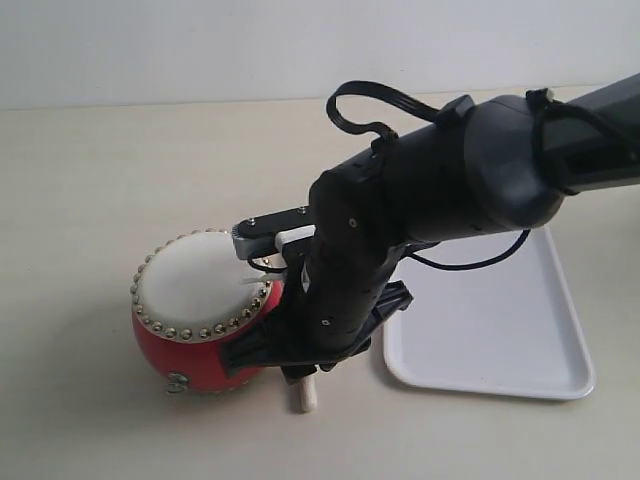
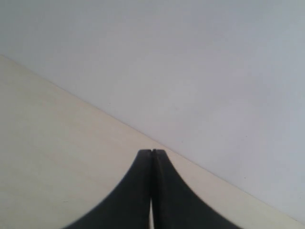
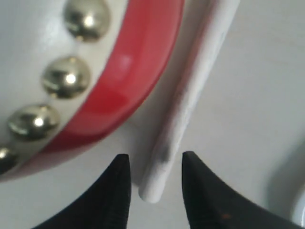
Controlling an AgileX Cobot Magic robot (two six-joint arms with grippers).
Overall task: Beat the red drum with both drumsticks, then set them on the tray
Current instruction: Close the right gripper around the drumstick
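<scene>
The red drum [image 1: 200, 300] with its cream skin and gold studs stands on the table at the left. The right arm [image 1: 400, 230] reaches across to its right side. One pale drumstick [image 3: 190, 95] lies on the table right beside the drum [image 3: 128, 76], its end [image 1: 303, 397] poking out under the arm. My right gripper [image 3: 155, 162] is open, one finger on each side of the stick's end, with gaps on both sides. The white tray [image 1: 500, 330] lies to the right with nothing visible in it. My left gripper [image 2: 152, 151] is shut on nothing. A second drumstick does not clearly show.
Bare beige table surrounds the drum and tray. A pale wall runs along the table's back edge [image 1: 150, 103]. The left wrist view shows only table and wall [image 2: 214, 71]. The right arm hides the table between drum and tray.
</scene>
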